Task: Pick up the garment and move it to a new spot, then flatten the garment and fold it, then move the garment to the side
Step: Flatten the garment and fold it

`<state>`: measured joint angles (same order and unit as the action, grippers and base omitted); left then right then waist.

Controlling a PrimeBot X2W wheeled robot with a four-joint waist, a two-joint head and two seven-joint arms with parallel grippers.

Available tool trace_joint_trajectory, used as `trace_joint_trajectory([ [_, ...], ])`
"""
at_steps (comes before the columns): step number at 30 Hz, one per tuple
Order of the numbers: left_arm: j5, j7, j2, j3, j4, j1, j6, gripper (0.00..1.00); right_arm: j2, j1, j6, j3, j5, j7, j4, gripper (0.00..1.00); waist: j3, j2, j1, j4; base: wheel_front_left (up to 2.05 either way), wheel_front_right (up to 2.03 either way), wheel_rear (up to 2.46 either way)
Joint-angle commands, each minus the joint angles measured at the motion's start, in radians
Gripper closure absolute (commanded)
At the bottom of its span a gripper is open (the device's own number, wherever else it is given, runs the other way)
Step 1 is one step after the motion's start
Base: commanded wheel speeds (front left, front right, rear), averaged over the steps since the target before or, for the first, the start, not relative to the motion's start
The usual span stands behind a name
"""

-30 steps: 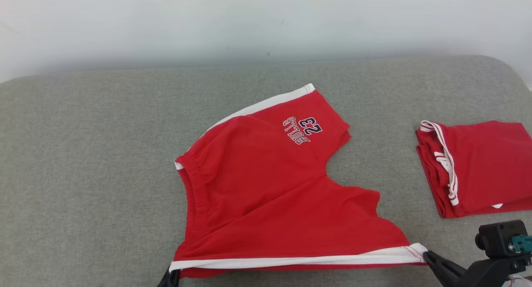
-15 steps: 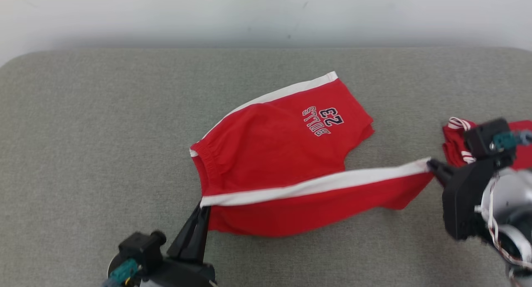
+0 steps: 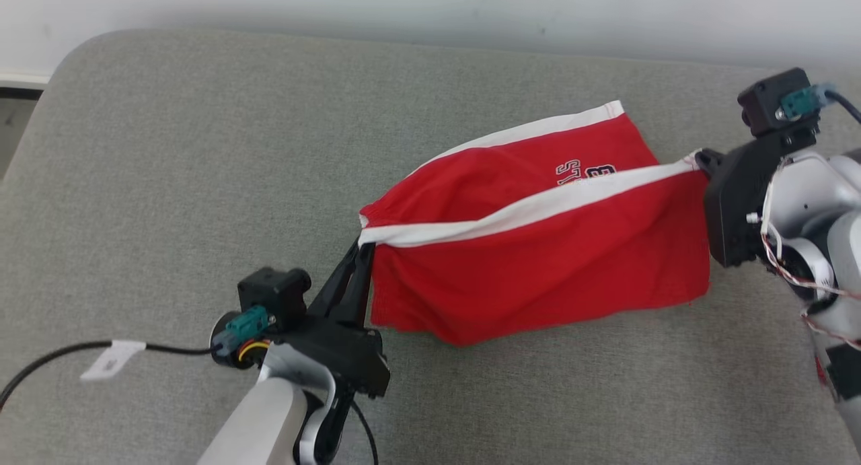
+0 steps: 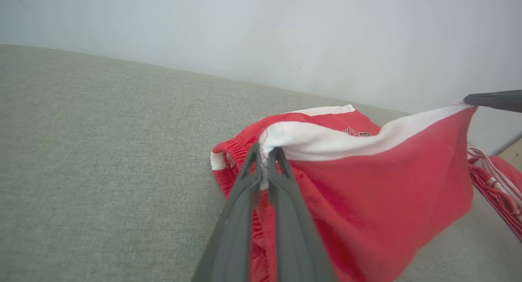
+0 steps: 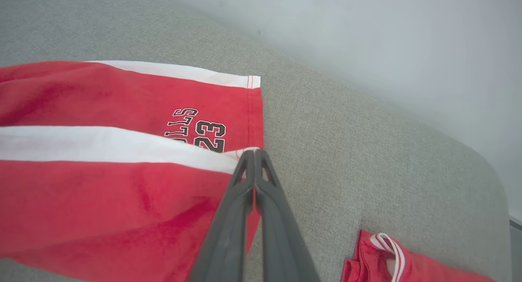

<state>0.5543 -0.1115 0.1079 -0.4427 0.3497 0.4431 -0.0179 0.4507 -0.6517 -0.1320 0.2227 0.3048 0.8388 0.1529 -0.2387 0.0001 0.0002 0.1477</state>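
The garment (image 3: 538, 263) is a pair of red shorts with white side stripes and dark lettering, on a grey cushioned surface (image 3: 168, 182). Its near half hangs lifted between both grippers, the white stripe stretched along the top edge. My left gripper (image 3: 363, 246) is shut on the waistband corner (image 4: 267, 145). My right gripper (image 3: 699, 159) is shut on the hem corner (image 5: 248, 151). The far leg (image 5: 212, 106) still lies on the surface, its lettering (image 3: 585, 172) partly hidden behind the raised half.
A second red garment with white trim (image 5: 391, 261) lies folded on the surface to the right, also seen in the left wrist view (image 4: 497, 180). A pale wall (image 3: 403, 7) runs behind the surface. A black cable with a white tag (image 3: 107, 357) trails from my left wrist.
Both grippers have risen and moved toward the far side, carrying the near edge of the shorts up and over the far leg. The head camera has shifted as well.
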Motion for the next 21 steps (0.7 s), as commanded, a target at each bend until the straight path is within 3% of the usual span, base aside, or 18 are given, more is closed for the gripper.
trace_joint_trajectory([
  [1, 0.002, 0.005, -0.011, -0.002, 0.017, 0.037, 0.002, 1.0, -0.003, -0.037, 0.002, 0.011, -0.004, -0.022, 0.039, 1.0, -0.02, -0.0001, -0.0002, 0.019, 0.0, 0.0, 0.0],
  [11, -0.019, 0.065, -0.035, -0.032, 0.156, 0.207, 0.042, 1.0, -0.01, -0.256, 0.002, 0.112, -0.057, -0.184, 0.298, 1.0, -0.071, -0.0001, -0.0002, 0.03, 0.0, 0.0, 0.0],
  [21, 0.013, 0.049, -0.053, -0.06, 0.248, 0.305, 0.058, 1.0, -0.006, -0.406, 0.002, 0.185, -0.111, -0.329, 0.513, 1.0, -0.108, -0.0001, -0.0002, 0.052, 0.0, 0.0, 0.0],
])
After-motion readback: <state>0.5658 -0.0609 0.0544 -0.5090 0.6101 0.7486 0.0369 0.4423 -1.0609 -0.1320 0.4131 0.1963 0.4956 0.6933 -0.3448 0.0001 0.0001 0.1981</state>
